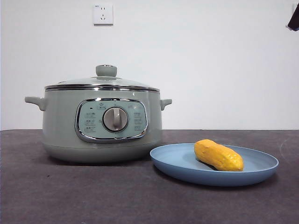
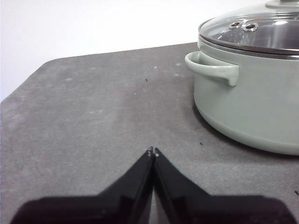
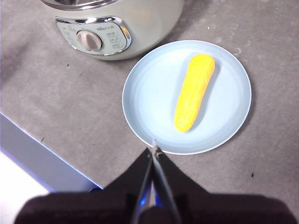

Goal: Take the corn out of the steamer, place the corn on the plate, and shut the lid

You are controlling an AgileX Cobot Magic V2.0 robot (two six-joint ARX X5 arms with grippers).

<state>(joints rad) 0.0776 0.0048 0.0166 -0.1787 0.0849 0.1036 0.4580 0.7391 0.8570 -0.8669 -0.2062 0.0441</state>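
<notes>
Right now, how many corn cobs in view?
1. The corn lies on the plate, beside the steamer. The lid is on; through its glass the left wrist view shows no cob, but most of the inside is hidden.

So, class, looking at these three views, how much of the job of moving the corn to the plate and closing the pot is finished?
All of it looks done. The stubby yellow-orange corn cob lies on the shallow light-blue plate. The domed glass lid sits on the sage-green steamer pot. Nothing is in hand: the left gripper is shut and empty over the table beside the pot, the right gripper shut and empty above the plate's rim. Nothing seems left.
</notes>
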